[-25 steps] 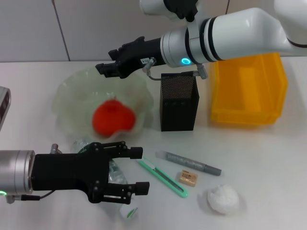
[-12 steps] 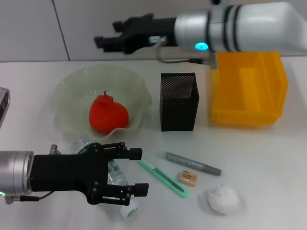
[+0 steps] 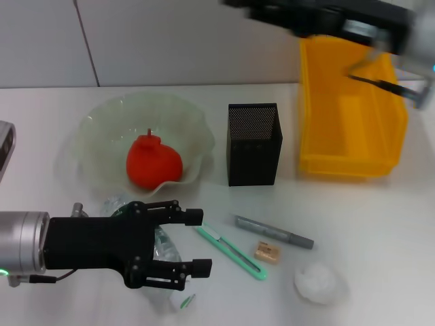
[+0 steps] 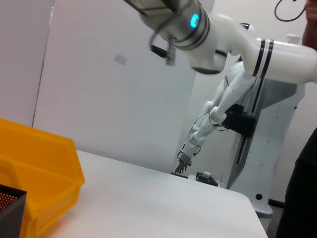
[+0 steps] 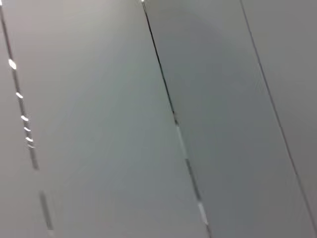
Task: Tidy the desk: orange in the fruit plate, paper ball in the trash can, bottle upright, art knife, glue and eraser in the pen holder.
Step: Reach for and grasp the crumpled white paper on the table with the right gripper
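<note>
Near the front left of the white bench (image 3: 380,224), the left hand (image 3: 194,243) is held level with its black fingers spread wide, well above the small clear plastic bottle (image 3: 163,248) that lies on its side beneath it; the jaws do not yet press on it. I judge the bottle light, thin-walled and slippery, likely to roll or dent, so a moderate grip across the middle of the body looks safest before tipping it upright.

Just right of the hand lie the slim mint-green art knife (image 3: 230,250), the grey pen-shaped glue stick (image 3: 273,231), the tiny beige eraser (image 3: 267,252) and the white crumpled paper ball (image 3: 317,282).

Farther back, the lumpy red-orange orange (image 3: 153,161) rests in the pale green scalloped glass fruit plate (image 3: 95,136), with the black mesh pen holder (image 3: 253,144) to its right and the bright yellow trash can (image 3: 350,115) beyond.

High at the far right, the right hand (image 3: 326,13) is a blur; I cannot tell its state.
</note>
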Tool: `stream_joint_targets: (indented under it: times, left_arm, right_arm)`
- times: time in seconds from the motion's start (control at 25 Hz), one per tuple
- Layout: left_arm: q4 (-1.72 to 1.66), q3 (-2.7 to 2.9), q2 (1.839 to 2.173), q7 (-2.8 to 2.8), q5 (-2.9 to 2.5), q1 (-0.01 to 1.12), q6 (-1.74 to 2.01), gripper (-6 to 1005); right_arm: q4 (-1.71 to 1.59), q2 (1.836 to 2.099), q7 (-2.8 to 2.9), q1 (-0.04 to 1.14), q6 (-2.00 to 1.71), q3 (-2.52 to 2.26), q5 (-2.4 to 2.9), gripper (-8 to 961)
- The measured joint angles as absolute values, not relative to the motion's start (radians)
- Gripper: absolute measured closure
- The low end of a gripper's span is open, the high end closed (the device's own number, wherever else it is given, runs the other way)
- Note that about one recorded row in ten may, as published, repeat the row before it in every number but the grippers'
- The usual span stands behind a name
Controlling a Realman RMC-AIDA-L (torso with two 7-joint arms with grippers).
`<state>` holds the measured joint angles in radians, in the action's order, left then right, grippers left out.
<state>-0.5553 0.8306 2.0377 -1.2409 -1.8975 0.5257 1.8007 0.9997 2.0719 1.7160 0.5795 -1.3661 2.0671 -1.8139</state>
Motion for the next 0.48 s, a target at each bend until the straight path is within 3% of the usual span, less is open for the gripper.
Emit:
stream_joint_targets:
  times: [0.12,0.16,0.2,0.24,0.28,0.32,0.36,0.48]
  left_arm:
    - [-0.555,0.831,2.038,-1.241,-1.898,0.526,1.801,152]
    - [-0.555,0.831,2.04,-1.241,-1.898,0.526,1.802,152]
    - [-0.555,0.831,2.041,-1.241,-1.898,0.526,1.802,152]
    - [-0.555,0.831,2.041,-1.241,-1.898,0.526,1.802,152]
    - [-0.555,0.831,2.041,-1.241,-1.898,0.526,1.803,152]
    - [-0.555,0.831,2.041,-1.241,-1.898,0.526,1.803,152]
    - [-0.555,0.831,2.041,-1.242,-1.898,0.526,1.803,152]
    - [-0.555,0.831,2.043,-1.247,-1.898,0.526,1.806,152]
  right_arm:
    - [0.935,2.04,1.708,0.557,-1.53,2.159,-1.81,281]
    - [0.89,2.004,1.694,0.545,-1.605,2.174,-1.807,281]
    - [0.89,2.004,1.694,0.545,-1.605,2.174,-1.807,281]
    - [0.849,1.966,1.67,0.532,-1.668,2.175,-1.795,281]
    - [0.832,1.947,1.658,0.524,-1.697,2.176,-1.781,282]
    - [0.832,1.947,1.658,0.524,-1.697,2.176,-1.781,282]
    - [0.826,1.923,1.648,0.51,-1.73,2.176,-1.738,282]
    - [0.832,1.905,1.642,0.502,-1.757,2.176,-1.677,282]
